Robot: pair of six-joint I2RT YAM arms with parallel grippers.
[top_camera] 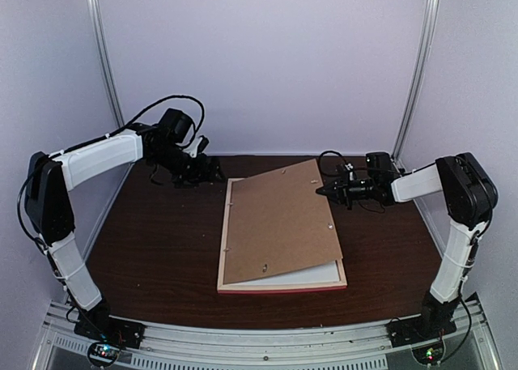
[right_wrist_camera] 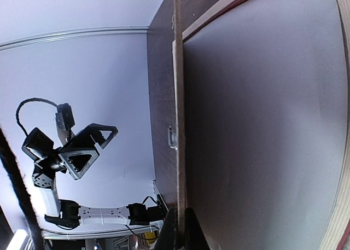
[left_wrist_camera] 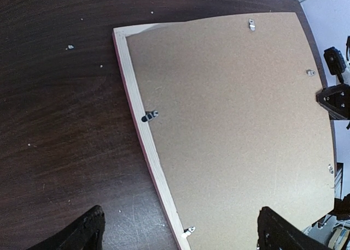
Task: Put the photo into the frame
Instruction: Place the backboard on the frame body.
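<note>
The frame lies face down in the middle of the table, pale wood rails up and a pink edge along its front; its left rail runs through the left wrist view. A brown backing board rests skewed on it, its right side lifted. My right gripper is shut on that board's right edge; the fingertips pinch it from both sides. Under the board a white sheet fills the frame. The photo is hidden. My left gripper hangs open above the frame's far left corner, holding nothing.
The dark brown table is bounded by pale walls at the back and sides. Small metal turn clips sit along the frame's rail and on the backing board. White crumbs dot the table left of the frame.
</note>
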